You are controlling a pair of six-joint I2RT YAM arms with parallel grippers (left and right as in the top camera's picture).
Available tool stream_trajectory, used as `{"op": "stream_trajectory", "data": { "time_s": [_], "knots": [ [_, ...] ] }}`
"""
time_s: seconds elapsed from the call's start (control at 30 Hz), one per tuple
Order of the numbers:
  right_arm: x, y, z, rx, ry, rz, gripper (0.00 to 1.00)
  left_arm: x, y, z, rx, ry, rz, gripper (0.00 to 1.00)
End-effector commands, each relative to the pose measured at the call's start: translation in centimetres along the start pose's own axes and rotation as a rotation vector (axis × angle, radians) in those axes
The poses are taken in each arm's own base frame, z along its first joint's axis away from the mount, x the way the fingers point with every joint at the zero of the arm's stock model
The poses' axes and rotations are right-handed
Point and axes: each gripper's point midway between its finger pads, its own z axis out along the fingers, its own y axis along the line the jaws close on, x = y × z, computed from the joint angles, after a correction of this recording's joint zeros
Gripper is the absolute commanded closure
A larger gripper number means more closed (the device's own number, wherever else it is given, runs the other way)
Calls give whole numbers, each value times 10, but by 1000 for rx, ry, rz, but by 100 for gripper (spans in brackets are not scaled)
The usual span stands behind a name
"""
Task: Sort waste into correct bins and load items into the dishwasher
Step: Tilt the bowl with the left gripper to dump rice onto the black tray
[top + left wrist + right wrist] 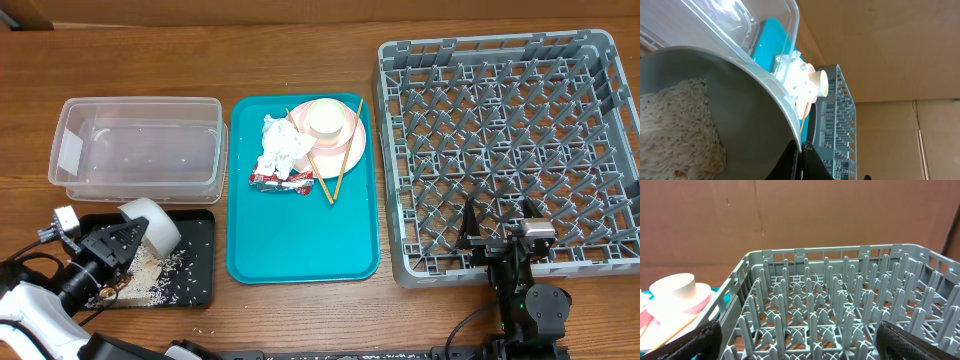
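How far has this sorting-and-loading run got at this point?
Early. Done: some crumbs lie in the black tray. In hand: the left gripper tips the bowl over that tray, rice inside it. Left: napkin, wrapper, plate, cup and chopsticks sit on the teal tray; clear tub and dish rack hold nothing; the right gripper sits open by the rack.

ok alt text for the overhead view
Left claw tilts a white bowl over the black tray, rice crumbs on it. Teal tray holds plate, cup, chopsticks, napkin, red wrapper; clear tub left of it, grey rack right.
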Motion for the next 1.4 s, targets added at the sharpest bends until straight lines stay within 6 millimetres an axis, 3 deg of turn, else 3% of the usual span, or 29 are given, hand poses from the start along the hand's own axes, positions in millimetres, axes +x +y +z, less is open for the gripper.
{"op": "stream_trajectory", "data": {
  "time_s": [0.0, 0.43, 0.57, 1.03, 1.17, 1.27, 1.37],
  "knots": [
    [1, 0, 0, 0, -7, -1, 0, -1, -11, 0, 48, -20, 33, 96],
    [1, 0, 0, 0, -7, -1, 0, -1, -21, 0, 114, -26, -67, 96],
    [1, 0, 0, 0, -7, -1, 0, -6, -14, 0, 80, -32, -32, 96],
    [1, 0, 0, 0, -7, -1, 0, -2, -12, 1, 78, -15, -108, 96],
    [1, 0, 0, 0, -7, -1, 0, 4, -20, 0, 110, -4, -151, 96],
    [1, 0, 0, 0, -7, -1, 0, -3, -9, 1, 64, -18, -85, 96],
    [1, 0, 0, 0, -7, -1, 0, -5, -7, 1, 53, -17, -159, 96]
  ]
}}
